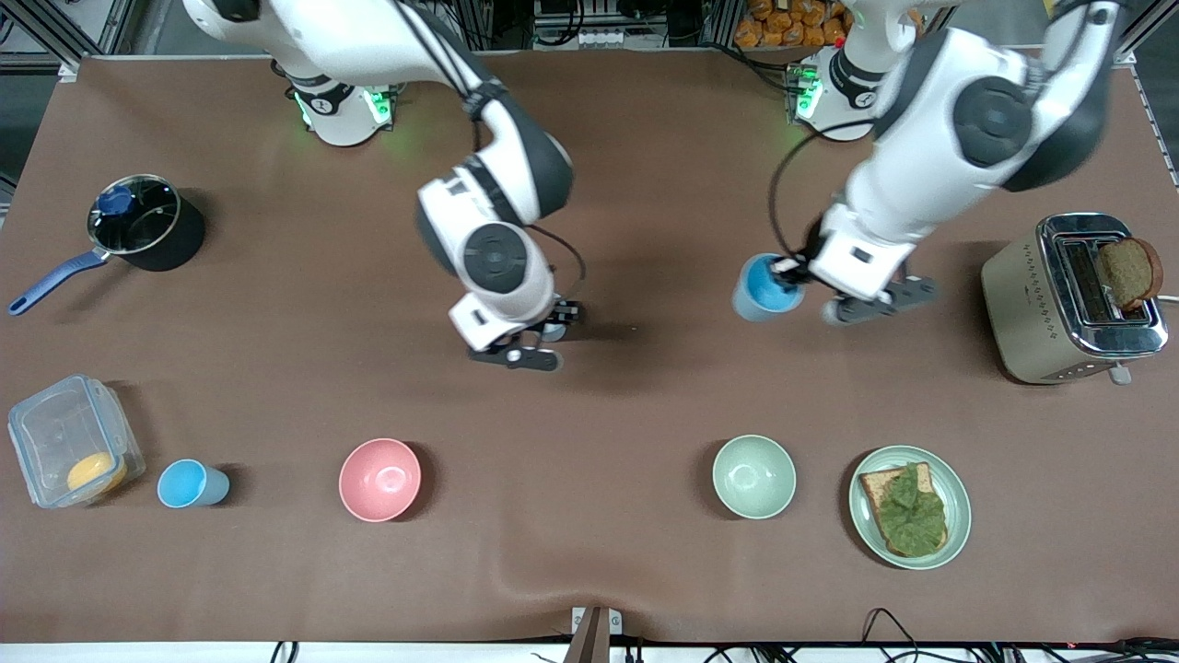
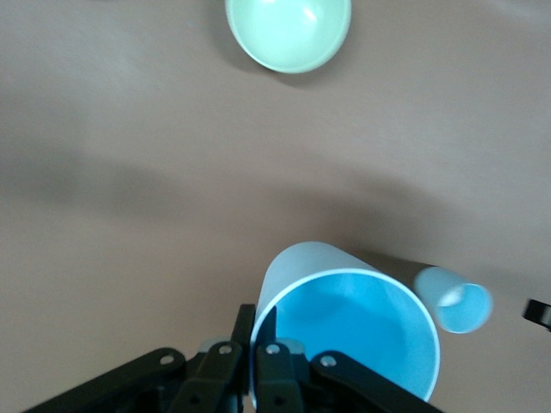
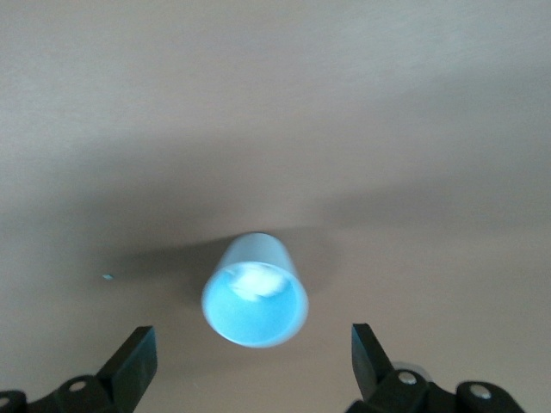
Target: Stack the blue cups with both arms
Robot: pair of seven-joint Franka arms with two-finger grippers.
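Now left pincer (image 2: 251, 361) pinching light-blue cup (image 1: 763, 287) rim; right pincer (image 3: 250, 357) spread

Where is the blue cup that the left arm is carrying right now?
In the front view, the carried blue cup hangs pinched by its rim in the left gripper, over bare table toward the left arm's end, above the pale green bowl in that view.

Three light blue cups here. One (image 1: 763, 287) is up in the air, tipped over a bit, its rim pinched in the left gripper (image 2: 258, 334). The second cup (image 3: 254, 292) stands upright, mouth up, mid-table. The third cup (image 1: 192, 484) sits upright nearest the front camera, at the right arm's end.
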